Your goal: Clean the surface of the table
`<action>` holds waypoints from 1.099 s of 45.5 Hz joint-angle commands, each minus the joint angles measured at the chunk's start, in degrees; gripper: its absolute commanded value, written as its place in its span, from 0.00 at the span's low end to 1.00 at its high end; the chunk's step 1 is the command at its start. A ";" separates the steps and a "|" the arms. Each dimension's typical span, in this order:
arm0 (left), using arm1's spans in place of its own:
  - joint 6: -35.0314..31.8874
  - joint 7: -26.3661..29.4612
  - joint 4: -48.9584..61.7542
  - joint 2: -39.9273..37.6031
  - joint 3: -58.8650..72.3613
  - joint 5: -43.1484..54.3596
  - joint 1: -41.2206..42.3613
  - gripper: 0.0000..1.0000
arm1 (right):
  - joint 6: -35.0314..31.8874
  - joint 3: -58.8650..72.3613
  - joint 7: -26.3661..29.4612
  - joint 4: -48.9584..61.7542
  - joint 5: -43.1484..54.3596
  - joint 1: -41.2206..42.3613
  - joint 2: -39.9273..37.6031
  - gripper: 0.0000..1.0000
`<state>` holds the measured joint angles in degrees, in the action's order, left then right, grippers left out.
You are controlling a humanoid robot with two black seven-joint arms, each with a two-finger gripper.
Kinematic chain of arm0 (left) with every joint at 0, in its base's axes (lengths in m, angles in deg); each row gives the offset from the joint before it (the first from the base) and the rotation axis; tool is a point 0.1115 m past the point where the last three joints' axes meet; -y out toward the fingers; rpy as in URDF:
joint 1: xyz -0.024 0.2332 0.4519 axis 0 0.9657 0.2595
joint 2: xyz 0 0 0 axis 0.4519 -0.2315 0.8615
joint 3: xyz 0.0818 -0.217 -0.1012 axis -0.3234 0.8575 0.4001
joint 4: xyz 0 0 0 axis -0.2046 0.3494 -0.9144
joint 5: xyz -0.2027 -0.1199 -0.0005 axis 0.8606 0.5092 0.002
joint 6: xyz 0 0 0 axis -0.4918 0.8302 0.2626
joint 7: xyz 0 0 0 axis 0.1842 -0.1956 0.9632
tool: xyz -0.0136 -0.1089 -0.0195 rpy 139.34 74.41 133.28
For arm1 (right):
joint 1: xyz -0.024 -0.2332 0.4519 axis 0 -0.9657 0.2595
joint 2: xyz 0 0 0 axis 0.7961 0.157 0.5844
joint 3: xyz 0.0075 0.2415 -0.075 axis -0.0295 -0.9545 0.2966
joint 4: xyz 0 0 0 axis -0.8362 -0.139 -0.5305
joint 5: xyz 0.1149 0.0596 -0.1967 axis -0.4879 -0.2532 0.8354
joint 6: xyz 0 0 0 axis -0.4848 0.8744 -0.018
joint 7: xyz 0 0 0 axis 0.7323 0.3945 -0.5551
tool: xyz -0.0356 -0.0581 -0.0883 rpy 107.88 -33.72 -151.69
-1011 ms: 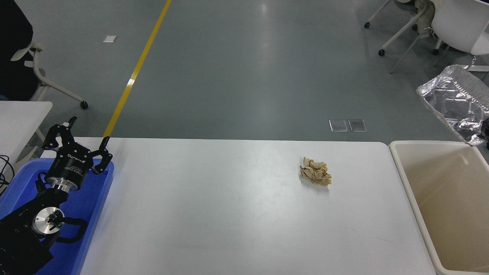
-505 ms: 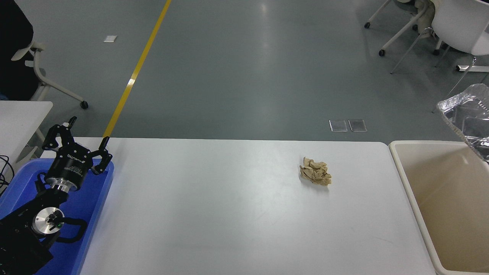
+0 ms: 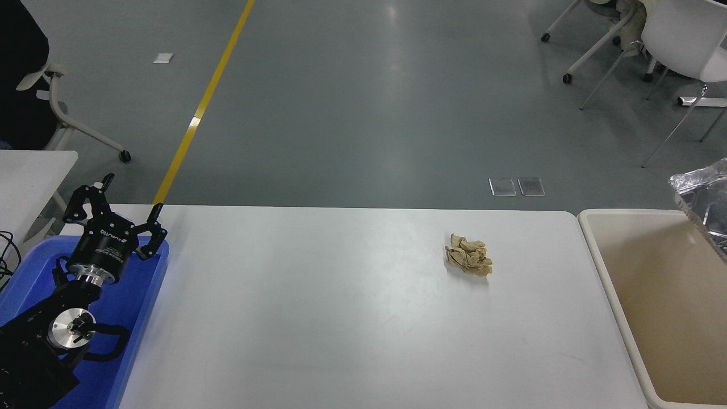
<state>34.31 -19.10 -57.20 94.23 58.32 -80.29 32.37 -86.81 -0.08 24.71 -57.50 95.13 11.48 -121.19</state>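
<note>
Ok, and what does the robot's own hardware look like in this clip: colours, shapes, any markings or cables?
Only the left arm shows, at the lower left. Its left gripper is matte black with slim linkage fingers on a round black body bearing white lettering too small to read. Behind that sits a silver metal ring, then black arm links with a round silver cap and a looping black cable. The right arm is out of view.

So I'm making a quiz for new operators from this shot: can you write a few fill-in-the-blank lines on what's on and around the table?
1. The only item lying on the table surface is a crumpled ball of ____ paper.
2. The beige tub stands at the table's ____ end.
3. The left gripper hangs over a tray coloured ____, its jaws spread apart.
4. A crinkled ____ tray shows at the right edge above the tub.

Missing words: brown; right; blue; foil
</note>
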 commanded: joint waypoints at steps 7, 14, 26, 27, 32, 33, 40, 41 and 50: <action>0.00 0.00 0.00 0.00 0.00 0.00 0.00 1.00 | 2.26 -0.59 3.88 0.13 -0.30 -3.36 2.33 0.00; 0.00 0.00 0.00 0.00 0.00 0.00 0.00 1.00 | 3.23 -0.77 3.79 0.04 -0.48 -5.65 4.80 0.00; 0.00 0.00 0.00 0.00 0.00 0.00 0.00 1.00 | 4.99 -1.82 3.70 0.04 -0.57 -7.85 7.43 0.00; 0.00 0.00 0.00 0.00 0.00 0.00 0.00 1.00 | 5.25 -1.82 3.70 0.04 -0.57 -8.02 7.61 0.00; 0.00 0.00 0.00 0.00 0.00 0.00 0.00 1.00 | 6.31 -1.82 3.61 0.04 -0.57 -8.90 8.58 0.00; 0.00 0.00 0.00 0.00 0.00 0.00 0.00 1.00 | 6.40 -1.82 3.53 0.04 -0.57 -8.99 8.75 0.00; 0.00 0.00 0.00 0.00 0.00 0.00 0.00 1.00 | 6.57 -1.91 3.53 0.04 -0.57 -8.99 9.02 0.00; 0.00 0.00 0.00 0.00 0.00 0.00 0.00 1.00 | 6.57 -1.91 3.53 0.04 -0.57 -8.99 9.02 0.00; 0.00 0.00 0.00 0.00 0.00 0.00 0.00 1.00 | 6.84 -1.82 3.53 -0.14 -0.57 -10.22 9.63 0.00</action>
<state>34.31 -19.10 -57.20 94.23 58.32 -80.29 32.37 -80.54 -1.87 28.26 -57.46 94.57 2.58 -112.53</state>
